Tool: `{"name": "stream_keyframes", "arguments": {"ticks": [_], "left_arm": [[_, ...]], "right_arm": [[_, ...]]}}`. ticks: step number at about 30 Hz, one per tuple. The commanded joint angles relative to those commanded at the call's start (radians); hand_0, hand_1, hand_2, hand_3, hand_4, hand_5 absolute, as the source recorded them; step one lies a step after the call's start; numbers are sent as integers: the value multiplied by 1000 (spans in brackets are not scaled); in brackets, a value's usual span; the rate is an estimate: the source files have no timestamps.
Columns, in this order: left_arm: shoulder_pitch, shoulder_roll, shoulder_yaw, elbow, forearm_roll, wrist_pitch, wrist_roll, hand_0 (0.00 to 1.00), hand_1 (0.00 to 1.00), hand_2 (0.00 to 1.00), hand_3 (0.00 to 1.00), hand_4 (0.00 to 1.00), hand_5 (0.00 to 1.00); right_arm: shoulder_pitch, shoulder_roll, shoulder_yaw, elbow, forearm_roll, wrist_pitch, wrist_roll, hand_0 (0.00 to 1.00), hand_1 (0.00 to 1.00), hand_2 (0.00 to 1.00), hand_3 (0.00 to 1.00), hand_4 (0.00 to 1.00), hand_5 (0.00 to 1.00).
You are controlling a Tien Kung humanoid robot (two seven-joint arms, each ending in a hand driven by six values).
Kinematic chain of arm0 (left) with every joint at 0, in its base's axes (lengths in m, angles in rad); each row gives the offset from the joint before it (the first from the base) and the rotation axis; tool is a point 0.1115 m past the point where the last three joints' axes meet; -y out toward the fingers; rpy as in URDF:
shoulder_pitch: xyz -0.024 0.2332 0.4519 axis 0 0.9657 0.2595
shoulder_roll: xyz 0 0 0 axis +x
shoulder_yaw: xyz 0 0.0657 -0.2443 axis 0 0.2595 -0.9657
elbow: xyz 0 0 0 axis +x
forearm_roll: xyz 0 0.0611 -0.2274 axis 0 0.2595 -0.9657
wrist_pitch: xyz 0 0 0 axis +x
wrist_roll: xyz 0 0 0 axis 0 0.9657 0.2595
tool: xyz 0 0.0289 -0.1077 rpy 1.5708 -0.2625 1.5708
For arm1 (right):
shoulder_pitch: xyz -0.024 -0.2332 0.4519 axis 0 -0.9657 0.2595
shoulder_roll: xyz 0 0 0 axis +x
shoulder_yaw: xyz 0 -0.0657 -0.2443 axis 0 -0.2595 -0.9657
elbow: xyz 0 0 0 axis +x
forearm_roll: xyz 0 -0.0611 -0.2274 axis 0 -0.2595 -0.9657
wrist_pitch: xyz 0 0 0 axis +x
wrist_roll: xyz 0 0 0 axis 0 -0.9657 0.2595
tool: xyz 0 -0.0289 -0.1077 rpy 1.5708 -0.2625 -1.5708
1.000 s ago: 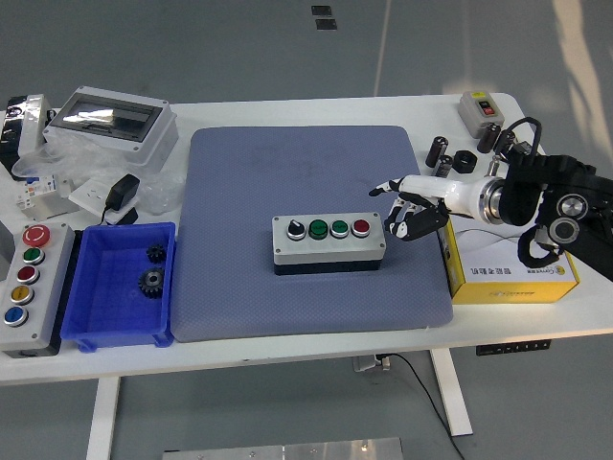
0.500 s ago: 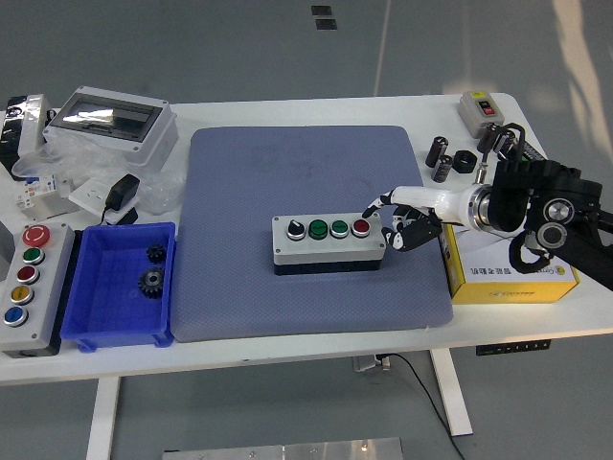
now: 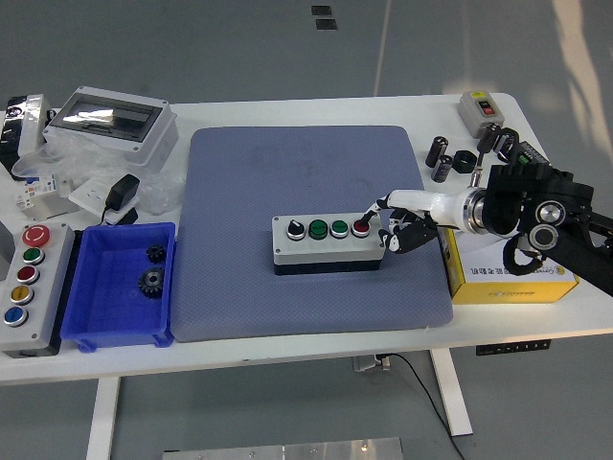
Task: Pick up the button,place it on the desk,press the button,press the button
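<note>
A grey button box [image 3: 328, 242] with a black knob, two green buttons and a red button [image 3: 360, 227] lies on the blue mat [image 3: 306, 172] near its middle. My right hand [image 3: 395, 222] comes in from the right. Its white index finger is stretched out with its tip at the red button, and the other fingers [image 3: 410, 236] are curled beside the box's right end. The hand holds nothing. The left arm is out of view.
A yellow carton [image 3: 508, 270] lies under my right forearm. Small black cylinders [image 3: 442, 158] and a grey switch box [image 3: 479, 108] stand at the back right. A blue bin [image 3: 120, 283] with gears, a five-button station [image 3: 29, 287] and a clear-lid enclosure [image 3: 110, 120] are at the left.
My right hand has moved left and down toward the button box. Its index fingertip went from clear of the box to the red button.
</note>
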Motion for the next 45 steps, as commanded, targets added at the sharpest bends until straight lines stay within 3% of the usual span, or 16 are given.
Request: {"name": "stream_keyframes", "arguments": {"ticks": [12, 21, 25, 29, 32, 35, 36, 41, 42, 45], "left_arm": [[-1, 0, 3, 0, -4, 0, -2, 632, 612, 539, 588, 603, 224], [4, -3, 4, 0, -8, 1, -2, 631, 612, 539, 588, 603, 223], [9, -5, 6, 0, -13, 2, -3, 631, 611, 539, 588, 603, 223], [11, -10, 9, 0, -16, 3, -3, 631, 611, 539, 588, 603, 223], [6, -13, 9, 0, -15, 2, -2, 631, 612, 538, 588, 603, 224], [-3, -11, 11, 0, -14, 1, -4, 631, 612, 538, 588, 603, 224], [-6, -9, 9, 0, -11, 1, -4, 632, 612, 538, 588, 603, 226], [-17, 6, 2, 0, 6, -3, -5, 632, 612, 538, 588, 603, 226], [-19, 9, 1, 0, 8, -4, -6, 631, 612, 539, 588, 605, 227], [-17, 15, -3, 0, 14, -5, -8, 631, 612, 539, 588, 605, 227]], "right_arm": [[-1, 13, -36, -18, -5, -34, 10, 3, 89, 229, 810, 198, 94], [-86, -12, 149, 23, 65, 16, 62, 3, 87, 227, 806, 201, 94], [-167, 13, 270, 39, 14, 8, 92, 2, 86, 226, 803, 199, 95], [-256, 78, 389, 40, -55, -75, 160, 2, 86, 226, 803, 199, 95], [-327, 141, 470, 9, -66, -172, 236, 4, 86, 225, 789, 209, 95], [-372, 180, 535, -29, -28, -264, 309, 4, 86, 225, 789, 209, 95], [-380, 188, 552, -40, -12, -290, 333, 27, 143, 292, 806, 394, 273], [-403, 218, 597, -95, 67, -420, 457, 27, 143, 292, 806, 394, 273], [-406, 221, 599, -102, 75, -439, 476, 174, 296, 490, 788, 445, 262], [-423, 228, 602, -113, 93, -487, 532, 174, 296, 490, 788, 445, 262]]}}
